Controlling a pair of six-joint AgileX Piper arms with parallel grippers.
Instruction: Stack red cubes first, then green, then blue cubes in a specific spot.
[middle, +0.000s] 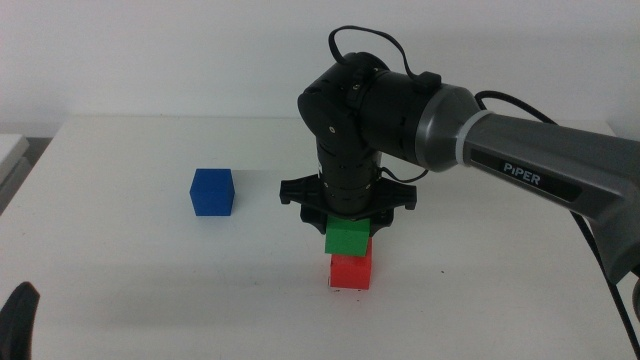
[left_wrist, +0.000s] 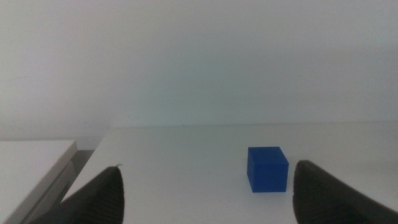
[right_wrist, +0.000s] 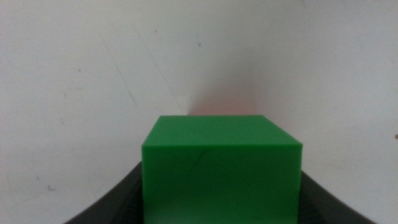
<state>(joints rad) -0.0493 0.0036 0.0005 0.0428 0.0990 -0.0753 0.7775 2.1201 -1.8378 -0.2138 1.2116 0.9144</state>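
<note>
The red cube (middle: 351, 271) stands on the white table near the middle; the specific spot is hidden beneath it. The green cube (middle: 348, 238) sits on top of it, shifted slightly left, and my right gripper (middle: 348, 222) comes straight down over it, shut on it. In the right wrist view the green cube (right_wrist: 221, 168) fills the gap between the dark jaws of the right gripper (right_wrist: 221, 208). The blue cube (middle: 212, 192) lies alone to the left, and it also shows as the blue cube (left_wrist: 268, 168) ahead of my open left gripper (left_wrist: 208, 199).
The left arm waits at the lower left corner, with only its gripper (middle: 20, 318) showing. The table's left edge (left_wrist: 87, 158) drops off beside a lower white surface. The right arm's grey link (middle: 540, 165) spans the right side above the table.
</note>
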